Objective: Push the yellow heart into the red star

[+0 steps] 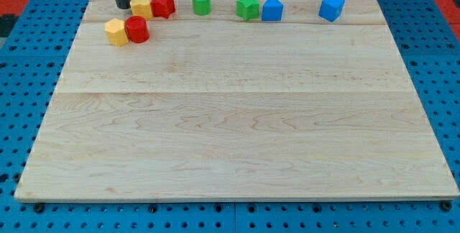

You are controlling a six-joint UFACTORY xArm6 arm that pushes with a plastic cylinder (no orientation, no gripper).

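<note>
Our tool, only a rod with nothing to grip, is resting its tip (123, 7) beside the yellow heart (141, 6), on its left. We are seeing this heart touching the red star (163, 4) at the desk's (237, 125) far left.

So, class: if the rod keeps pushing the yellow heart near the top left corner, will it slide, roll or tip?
Probably slide: the yellow heart looks squat and flat-based on smooth wood. It already seems to touch the red star, so both would likely move together. My tip sits at its left, so it might also twist.
</note>
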